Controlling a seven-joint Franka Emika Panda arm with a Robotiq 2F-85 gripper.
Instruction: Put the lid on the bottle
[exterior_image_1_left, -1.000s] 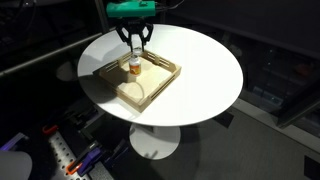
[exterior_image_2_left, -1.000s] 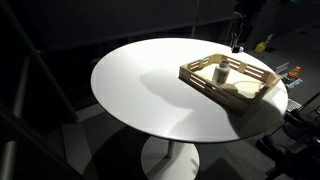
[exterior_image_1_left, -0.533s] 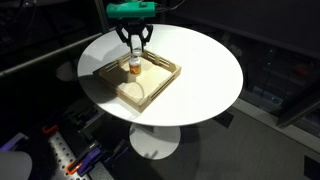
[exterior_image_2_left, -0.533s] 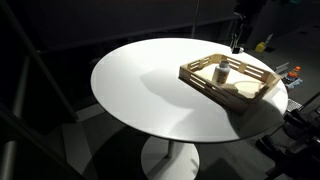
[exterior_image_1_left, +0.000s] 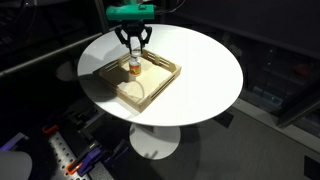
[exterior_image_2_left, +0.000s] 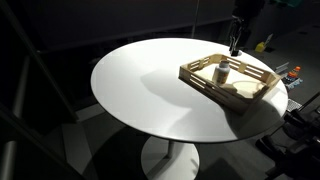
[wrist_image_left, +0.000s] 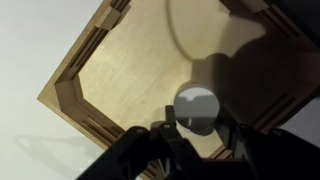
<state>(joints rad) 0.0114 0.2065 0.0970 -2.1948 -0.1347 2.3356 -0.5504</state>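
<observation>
The gripper (exterior_image_1_left: 134, 47) hangs over the bottle (exterior_image_1_left: 132, 66) in the wooden tray (exterior_image_1_left: 173, 69), with the white lid (wrist_image_left: 197, 108) between its fingers; whether they pinch it is unclear. Set down off-centre, the lid could slide off.

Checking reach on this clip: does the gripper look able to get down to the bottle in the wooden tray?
Probably yes: the gripper hangs right above the bottle, nothing between them, and the tray walls stand well aside.
</observation>
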